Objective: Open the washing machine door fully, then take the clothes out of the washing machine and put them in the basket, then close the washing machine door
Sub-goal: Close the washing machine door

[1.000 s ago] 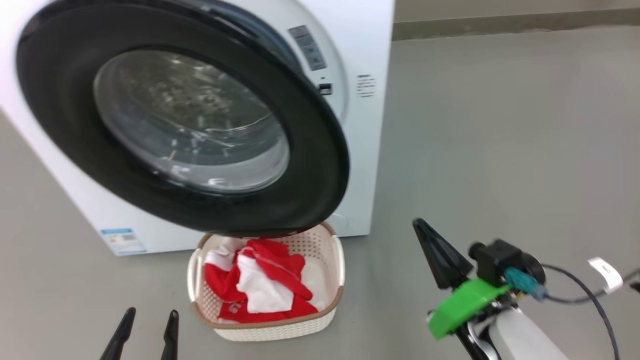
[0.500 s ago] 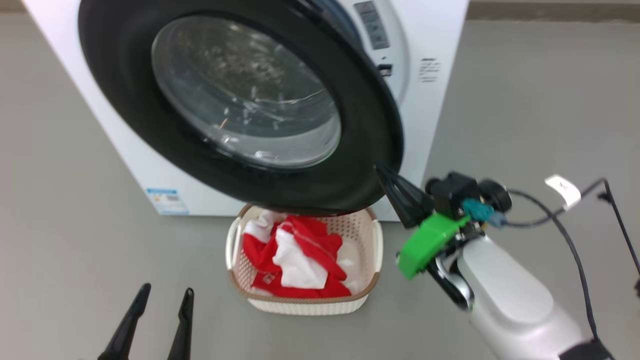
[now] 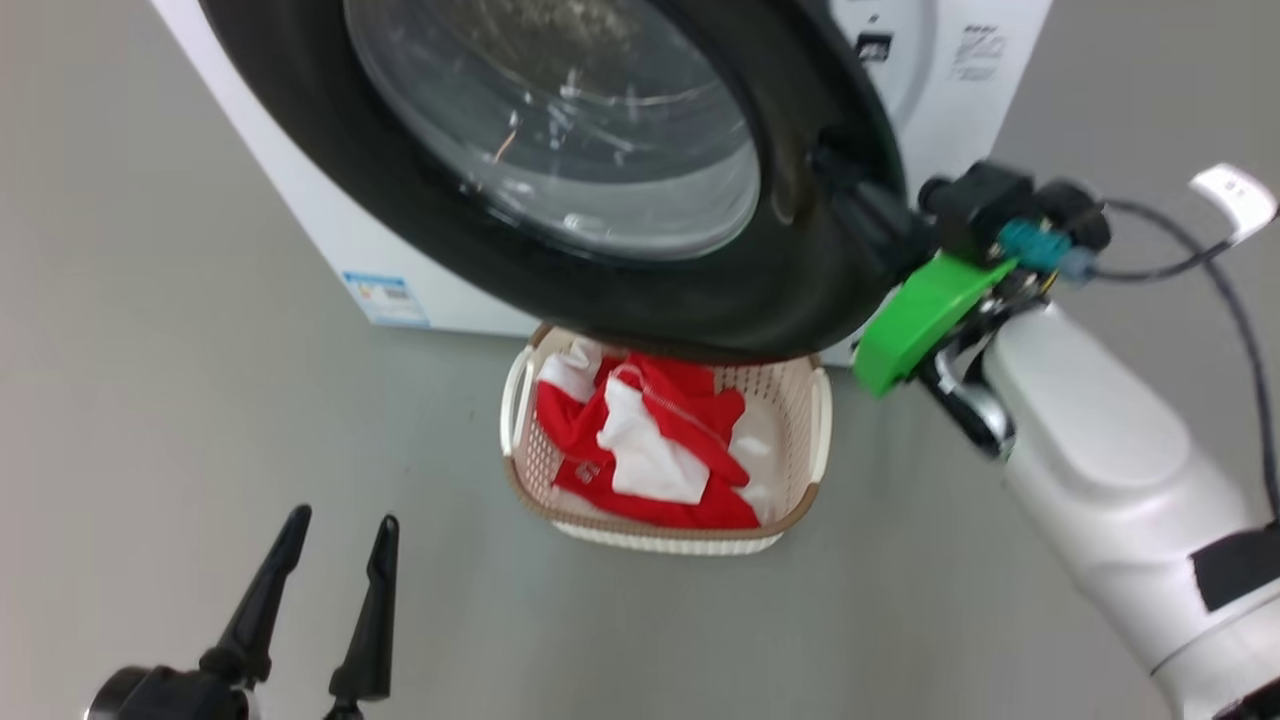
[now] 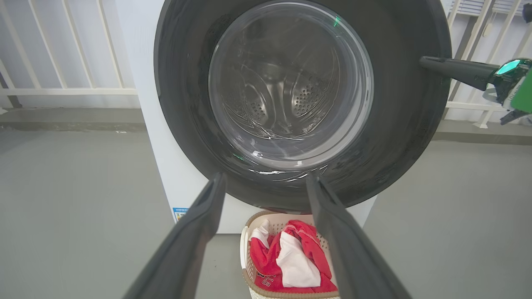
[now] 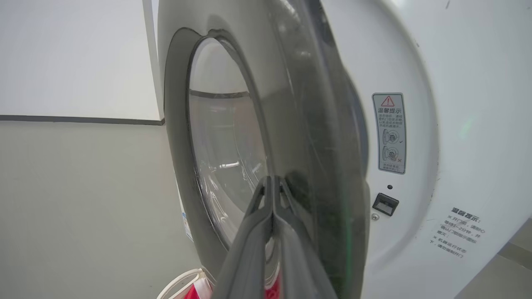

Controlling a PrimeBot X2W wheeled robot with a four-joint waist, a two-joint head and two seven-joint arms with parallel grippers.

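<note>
The washing machine door (image 3: 560,130) is seen ajar, with the right gripper (image 5: 272,180), jaws closed, seemingly pressed on its black rim. The left gripper (image 3: 344,518) is seen low, jaws spread, empty. The clothes (image 3: 650,450) are piled in the basket (image 3: 660,535) beneath.

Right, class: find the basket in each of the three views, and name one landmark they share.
Head view: basket at centre, under the door.
Left wrist view: bottom centre, below the door.
Right wrist view: rim sliver, bottom edge, left of centre.
Shared landmark: the round door.
</note>
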